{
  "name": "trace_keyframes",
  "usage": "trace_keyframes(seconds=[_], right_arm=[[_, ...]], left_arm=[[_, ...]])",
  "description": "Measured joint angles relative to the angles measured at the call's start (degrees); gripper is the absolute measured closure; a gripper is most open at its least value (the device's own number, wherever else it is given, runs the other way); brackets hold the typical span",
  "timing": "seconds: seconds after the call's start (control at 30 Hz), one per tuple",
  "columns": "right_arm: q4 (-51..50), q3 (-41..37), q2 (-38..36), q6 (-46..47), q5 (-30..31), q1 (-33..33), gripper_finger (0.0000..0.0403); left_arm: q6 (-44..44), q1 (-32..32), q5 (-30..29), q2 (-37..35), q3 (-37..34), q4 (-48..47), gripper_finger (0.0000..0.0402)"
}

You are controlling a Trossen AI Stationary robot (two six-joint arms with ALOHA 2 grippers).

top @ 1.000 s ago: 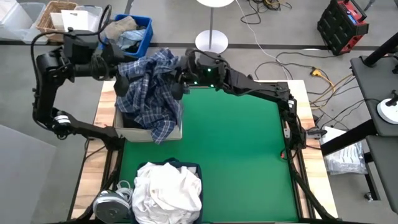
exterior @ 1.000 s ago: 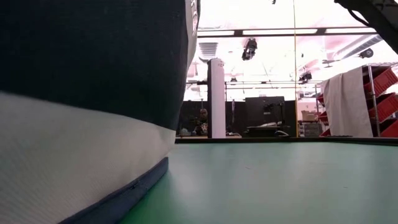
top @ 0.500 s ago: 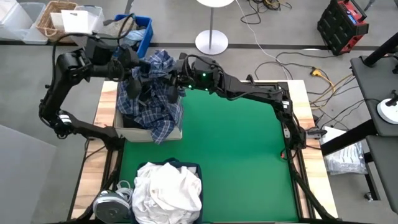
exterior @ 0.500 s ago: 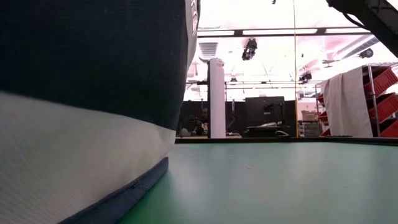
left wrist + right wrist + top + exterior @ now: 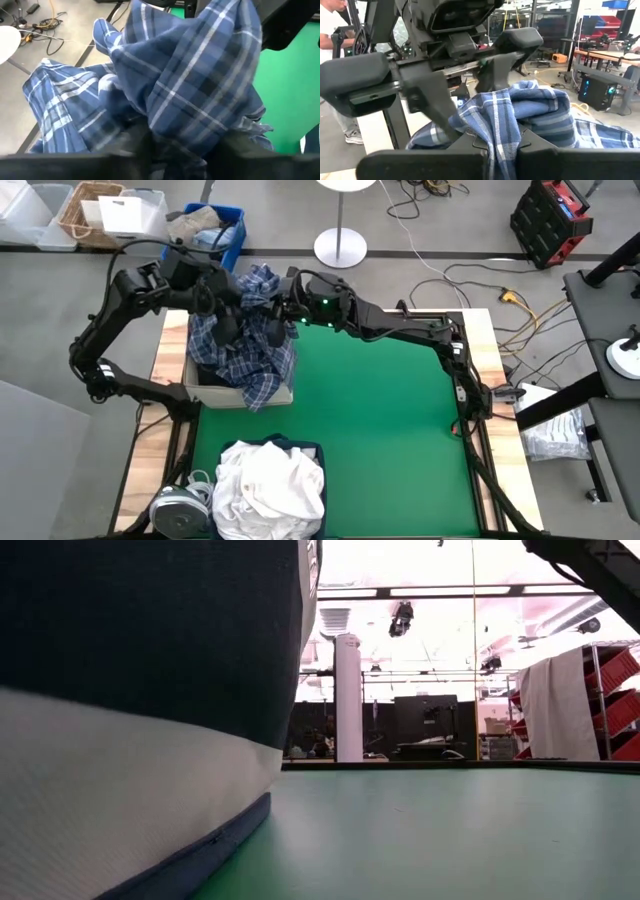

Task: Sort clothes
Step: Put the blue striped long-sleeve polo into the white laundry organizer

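Both claws are bunched up at the far left corner of the bench [image 5: 380,430], over a pale open box [image 5: 215,392] right at the edge. The plaid shirt [image 5: 245,340] is soft, crumpled blue-and-white check, held up above that box and hanging down. Left claw [image 5: 228,318] is open at the shirt and right claw [image 5: 278,315] is clenched on a fold of it. Most of the green mat is open. White clothes [image 5: 268,485] sit piled in a dark bin [image 5: 315,448] at the near edge
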Motion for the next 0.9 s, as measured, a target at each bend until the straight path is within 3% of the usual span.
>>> trace_keyframes(seconds=[0.1, 0.13, 0.23, 0.47, 0.7, 0.9], right_arm=[[-1.01, 0.03, 0.00, 0.17, 0.04, -0.02, 0.0393], [-1.79, 0.07, 0.00, 0.24, 0.04, -0.02, 0.0391], [-5.00, 0.09, -0.03, 0.82, 0.02, -0.02, 0.0379], [-11.35, 0.09, -0.48, 5.95, 0.02, -0.67, 0.0328], [-16.48, 0.09, -0.64, 6.62, 0.69, -1.71, 0.0291], [-24.10, 0.09, -1.88, 6.45, 5.35, -1.93, 0.0274]], left_arm=[[1.14, 0.00, -0.50, -0.09, -0.10, 0.06, 0.0366], [1.23, 0.00, -1.62, -0.13, -0.01, 0.05, 0.0382], [2.03, 0.00, -8.36, -0.28, 1.00, -2.21, 0.0394], [-0.97, 0.04, -26.12, -0.15, 4.95, -18.15, 0.0400], [-3.77, 0.21, -23.73, 0.52, 2.12, -17.51, 0.0401], [-5.13, 2.79, -14.90, 1.85, -7.37, -17.35, 0.0401]])
